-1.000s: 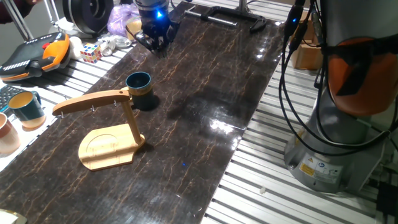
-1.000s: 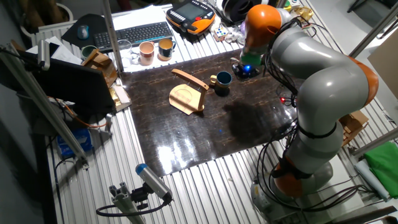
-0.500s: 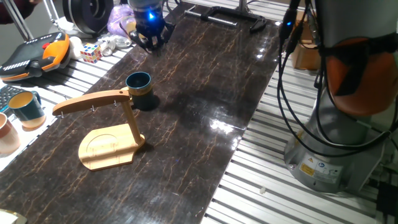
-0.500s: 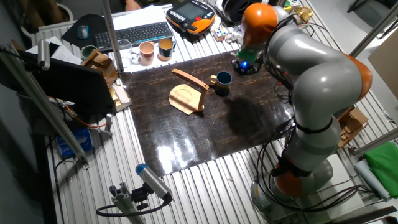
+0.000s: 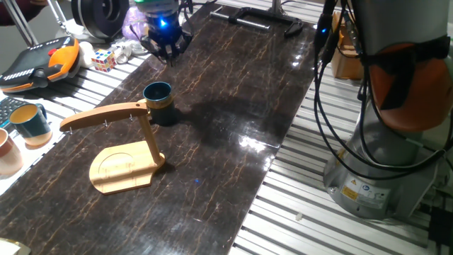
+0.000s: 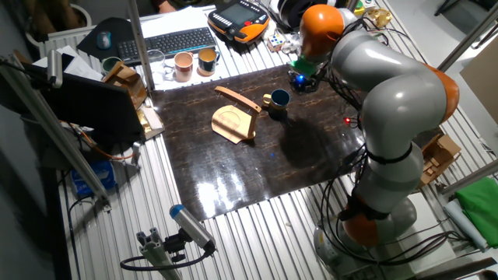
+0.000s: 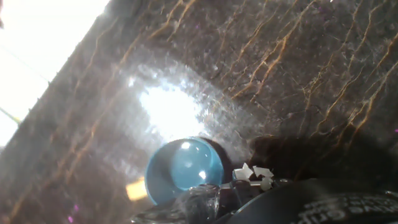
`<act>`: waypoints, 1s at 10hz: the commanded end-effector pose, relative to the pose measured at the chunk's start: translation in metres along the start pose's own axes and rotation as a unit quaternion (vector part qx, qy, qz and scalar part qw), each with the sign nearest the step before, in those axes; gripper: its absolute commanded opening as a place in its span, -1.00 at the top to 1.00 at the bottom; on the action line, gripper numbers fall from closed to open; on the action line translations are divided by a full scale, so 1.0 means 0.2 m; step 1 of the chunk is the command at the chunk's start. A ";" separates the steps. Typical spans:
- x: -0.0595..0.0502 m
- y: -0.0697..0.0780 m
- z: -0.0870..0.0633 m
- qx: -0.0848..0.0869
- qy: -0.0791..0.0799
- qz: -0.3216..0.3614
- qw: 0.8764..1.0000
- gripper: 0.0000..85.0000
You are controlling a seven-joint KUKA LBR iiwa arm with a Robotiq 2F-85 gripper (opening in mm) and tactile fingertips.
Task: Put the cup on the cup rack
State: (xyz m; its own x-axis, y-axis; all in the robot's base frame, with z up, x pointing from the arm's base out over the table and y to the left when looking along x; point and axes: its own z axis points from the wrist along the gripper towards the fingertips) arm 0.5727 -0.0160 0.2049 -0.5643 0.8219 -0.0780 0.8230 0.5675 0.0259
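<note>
One cup (image 5: 158, 95) stands on the dark marbled table (image 5: 233, 106), a dark teal-blue mug with a tan band below its rim, upright and a little apart from the post side of the cup rack (image 5: 120, 145) — we see it left of centre in one fixed view. From the other fixed view the same cup (image 6: 279, 99) sits just right of the rack (image 6: 235, 117), its handle turned toward the wood. One rack only, light wood, with a rounded base and a long curved arm.

Our gripper (image 5: 163, 45) hangs over the table's far edge at the upper left of the frame, lit blue, well apart from the cup; it holds nothing, and we cannot tell how wide its jaws stand.

Two more cups rest off the table at the left edge: a teal one (image 5: 31, 121) and a pinkish-beige one (image 5: 7, 153). Some writing is readable on our gripper. In the hand view the cup's blue inside (image 7: 185, 169) shows at lower centre.
</note>
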 end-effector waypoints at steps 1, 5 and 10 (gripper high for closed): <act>-0.01 0.00 0.00 0.019 0.000 0.315 0.949 0.98; -0.01 0.00 0.00 0.027 0.008 0.406 0.913 0.98; -0.01 0.00 0.00 0.028 0.004 0.405 0.914 0.98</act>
State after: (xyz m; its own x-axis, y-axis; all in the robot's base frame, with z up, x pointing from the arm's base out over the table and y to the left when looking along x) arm 0.5738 -0.0178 0.2055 -0.2525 0.9664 -0.0486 0.9671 0.2537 0.0193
